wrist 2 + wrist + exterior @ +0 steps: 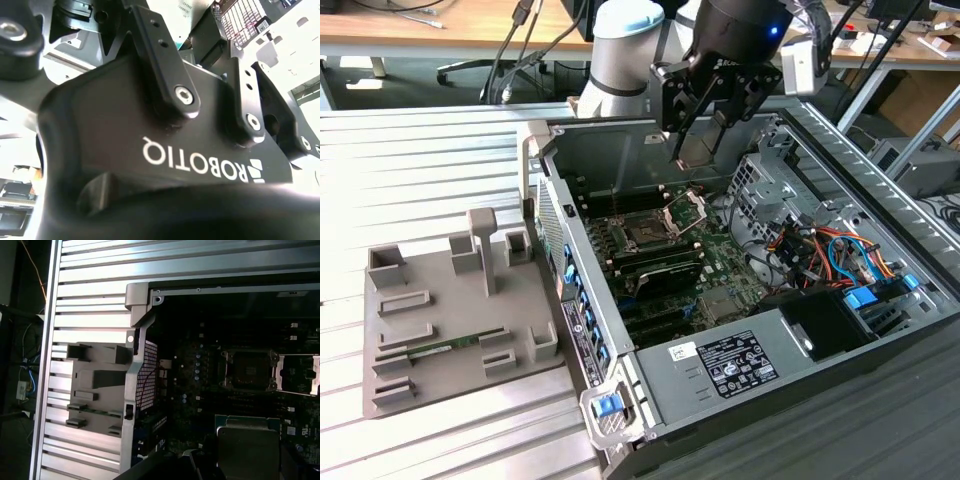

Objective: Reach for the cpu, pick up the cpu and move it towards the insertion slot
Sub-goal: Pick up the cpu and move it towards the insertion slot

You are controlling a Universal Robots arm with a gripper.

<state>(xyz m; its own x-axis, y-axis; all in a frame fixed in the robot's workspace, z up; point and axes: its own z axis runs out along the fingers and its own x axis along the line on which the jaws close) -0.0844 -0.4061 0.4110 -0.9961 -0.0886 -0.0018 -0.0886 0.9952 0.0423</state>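
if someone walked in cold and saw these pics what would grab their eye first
Probably the black gripper hanging above the open computer case, with the cpu clamped between its fingers over the motherboard. Below it, the insertion slot sits with its load plate swung open, dark centre exposed; the first wrist view shows the cpu apart from the slot. On the exterior view's left, a grey plastic tray lies on the ribbed metal table.

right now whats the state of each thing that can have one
cpu: held in the tool, lifted above the board
tool: shut on the cpu
slot: empty, load plate swung open
case: lying on its side, panel off
tray: memory stick lying in a recess
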